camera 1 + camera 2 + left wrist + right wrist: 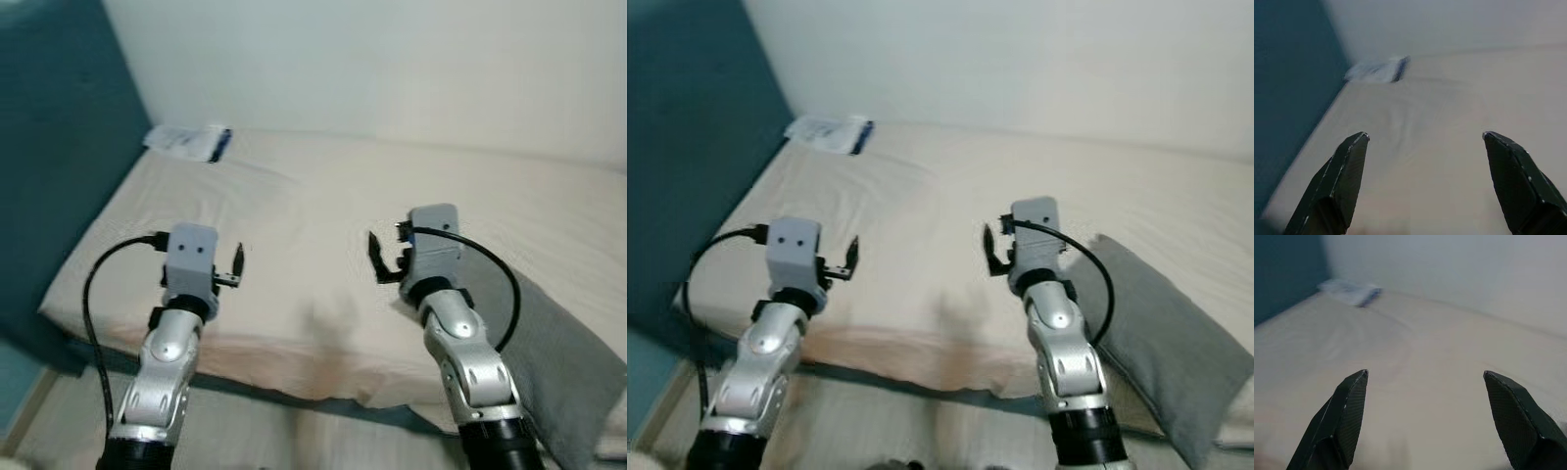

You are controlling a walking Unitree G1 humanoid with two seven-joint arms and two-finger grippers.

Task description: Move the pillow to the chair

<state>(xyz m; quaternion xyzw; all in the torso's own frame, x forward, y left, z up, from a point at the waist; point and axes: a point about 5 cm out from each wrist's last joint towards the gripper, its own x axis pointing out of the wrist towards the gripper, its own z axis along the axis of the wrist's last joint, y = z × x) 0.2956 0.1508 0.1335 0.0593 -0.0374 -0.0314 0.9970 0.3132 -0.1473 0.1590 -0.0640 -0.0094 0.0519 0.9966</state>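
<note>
A grey pillow [560, 345] lies on the beige bed [313, 196], at its right front edge, partly behind my right arm. My right gripper [384, 262] hovers open over the sheet just left of the pillow, nothing between its fingers; the right wrist view has the gripper [1425, 374] spread wide over bare sheet. My left gripper [231, 270] is also open and holds nothing, hovering over the bed's front left part, well away from the pillow. In the left wrist view the gripper [1425, 137] points toward the far corner of the bed.
A small white and blue packet [188, 141] lies at the bed's far left corner. A dark teal headboard [49, 147] runs along the left, a white wall [392, 59] behind the bed. Light wooden floor [255, 431] lies before the bed's front edge.
</note>
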